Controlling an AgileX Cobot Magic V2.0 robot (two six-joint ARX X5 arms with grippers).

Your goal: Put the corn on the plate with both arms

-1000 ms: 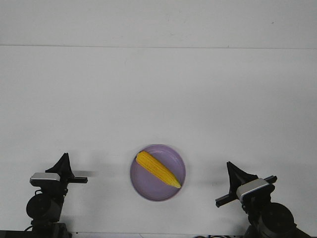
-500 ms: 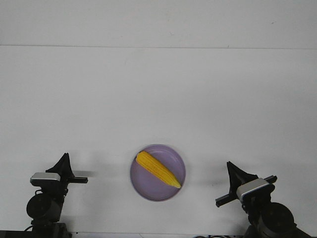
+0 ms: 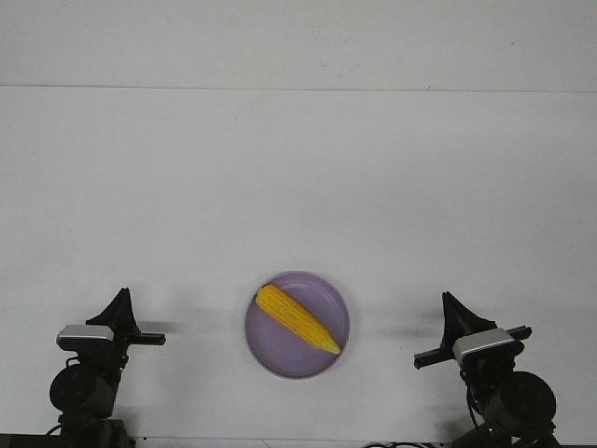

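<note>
I am showing two end effectors, one corn and one plate. My left end effector (image 3: 120,301) is sitting at the lower left of the frame, its black tip pointing up the picture, touching nothing and holding nothing; from this angle I cannot tell how far it is opened. My right end effector (image 3: 451,304) is sitting at the lower right, likewise empty and clear of everything, and its opening is also impossible to judge. Between them, at the lower centre, the corn (image 3: 297,318) is lying diagonally inside the plate (image 3: 319,291), pointed end toward the lower right. The plate is resting on the white desk (image 3: 298,187).
</note>
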